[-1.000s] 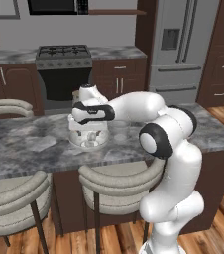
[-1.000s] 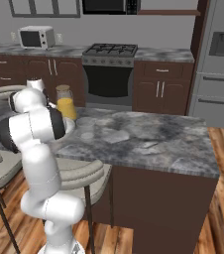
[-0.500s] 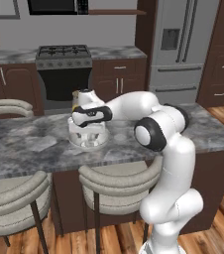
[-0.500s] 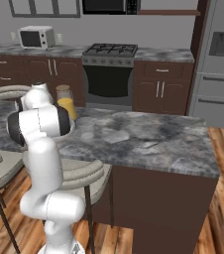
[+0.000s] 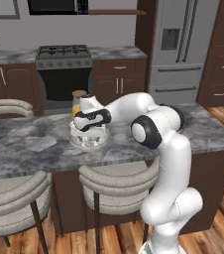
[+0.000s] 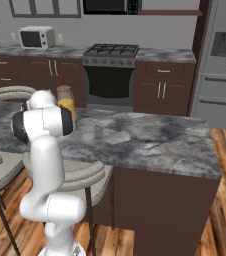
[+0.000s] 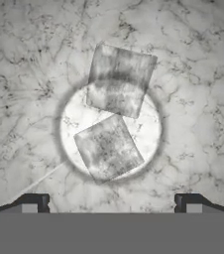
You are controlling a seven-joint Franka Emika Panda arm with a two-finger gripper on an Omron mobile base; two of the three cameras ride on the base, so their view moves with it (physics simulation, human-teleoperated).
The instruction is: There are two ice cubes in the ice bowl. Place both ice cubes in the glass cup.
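The gripper (image 7: 111, 203) hangs with its jaws spread as wide as they go, holding nothing, directly over the ice bowl (image 5: 88, 139). Two ice cubes lie on the bowl's floor beyond the fingertips (image 7: 34, 202): one cube (image 7: 108, 147) nearer the tips, the other cube (image 7: 119, 80) just past it with their corners meeting. One orange-filled jar (image 5: 77, 101) stands just behind the hand, and one glass cup (image 6: 88, 129) sits beside the bowl on the counter (image 6: 155, 145).

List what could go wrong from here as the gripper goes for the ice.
The two ice cubes lie corner to corner in the ice bowl, so the open gripper may catch both or nudge one aside. The orange jar stands close behind the bowl; the arm might bump it.
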